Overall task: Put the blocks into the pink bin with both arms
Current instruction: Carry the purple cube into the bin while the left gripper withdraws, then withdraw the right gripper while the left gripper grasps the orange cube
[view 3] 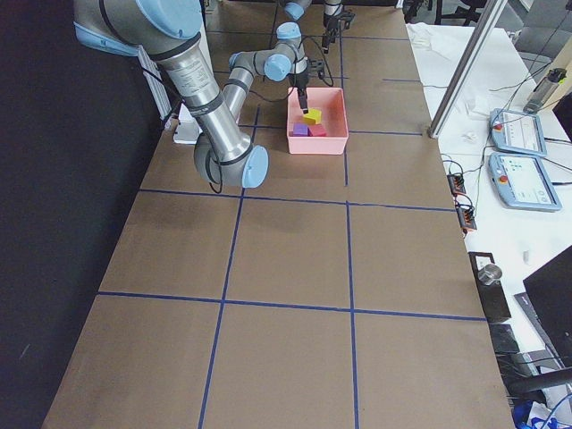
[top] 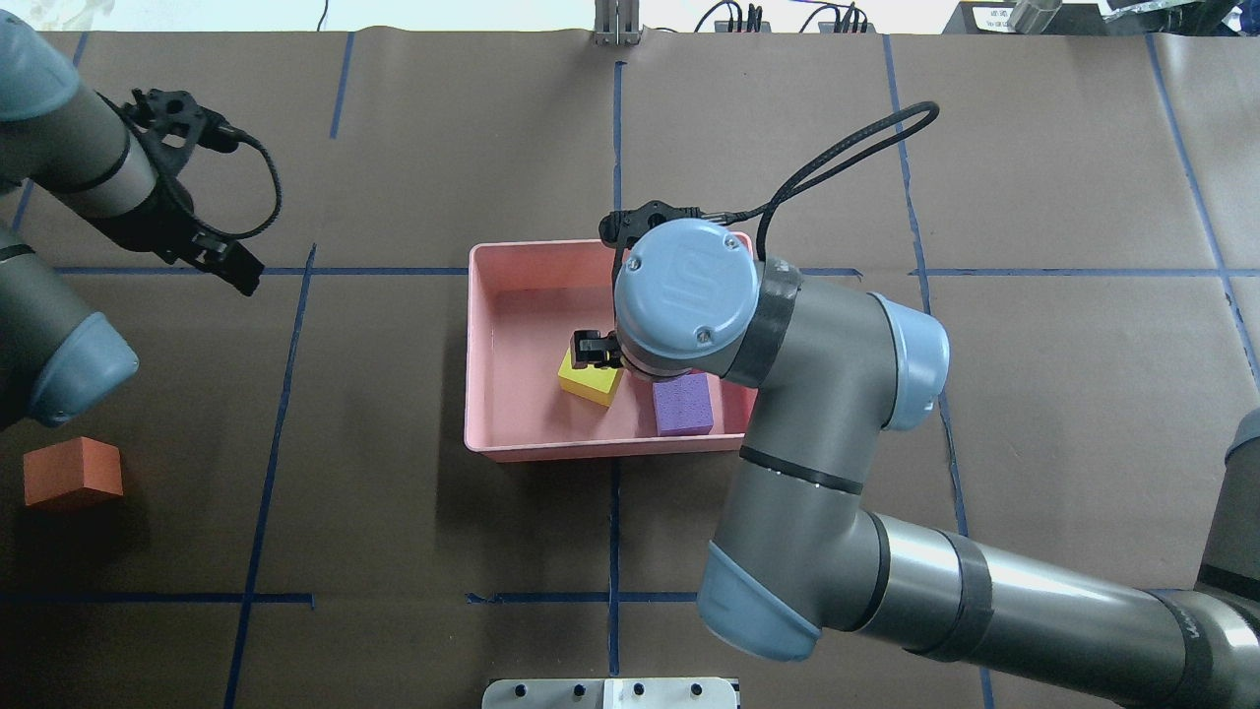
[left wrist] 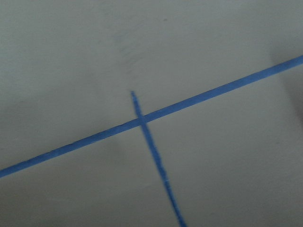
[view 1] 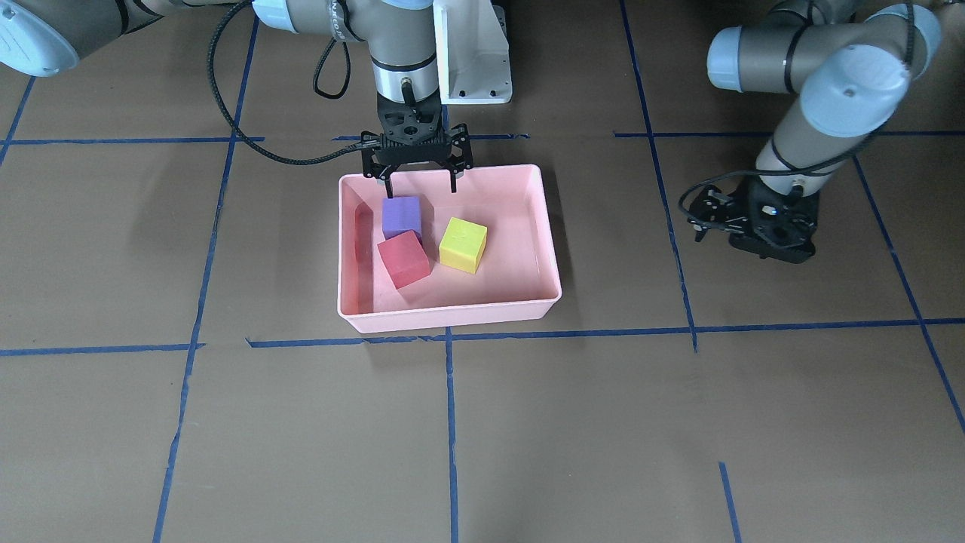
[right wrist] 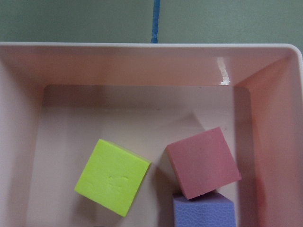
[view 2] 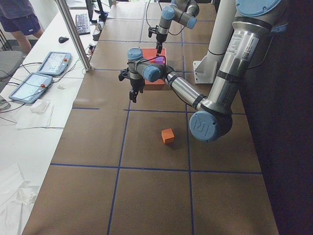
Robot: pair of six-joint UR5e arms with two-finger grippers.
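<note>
The pink bin (view 1: 452, 317) sits mid-table. In it lie the purple block (view 1: 401, 216), the red block (view 1: 403, 259) and the yellow block (view 1: 463, 244); all three also show in the right wrist view. My right gripper (view 1: 420, 185) hangs open and empty well above the blocks, over the middle of the bin. The orange block (top: 74, 473) lies alone on the table, far left in the overhead view, and also shows in the exterior left view (view 2: 167, 135). My left gripper (top: 231, 266) hovers over bare table, well beyond the orange block; it is open.
Blue tape lines (left wrist: 142, 118) grid the brown table. The white pedestal base (view 1: 475, 60) stands behind the bin on the robot's side. A side bench with tablets (view 2: 51, 63) runs along the operators' side, and a person (view 2: 19, 19) stands at its far end.
</note>
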